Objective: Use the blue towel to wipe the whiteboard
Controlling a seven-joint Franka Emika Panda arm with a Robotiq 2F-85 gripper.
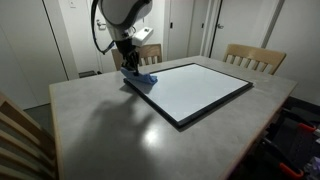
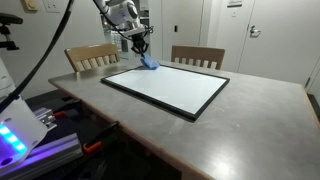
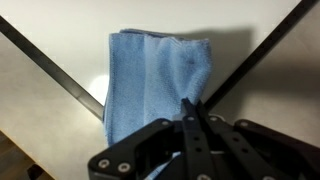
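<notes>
Grey tabletop [image 1: 110, 125]; two wooden chairs [image 2: 197, 55] behind; white doors [image 2: 215, 22], pale walls.

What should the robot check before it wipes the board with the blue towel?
1. Towel hangs above the whiteboard corner: ok.
2. Fingers closed on the towel's edge: ok, they look pinched together.
3. Towel folded fairly flat: ok.
4. Nothing else sitting on the whiteboard in the wiping path: ok.
5. Towel pressed firmly against the surface: cannot tell.
6. Marks left to wipe: cannot tell, none show.
</notes>
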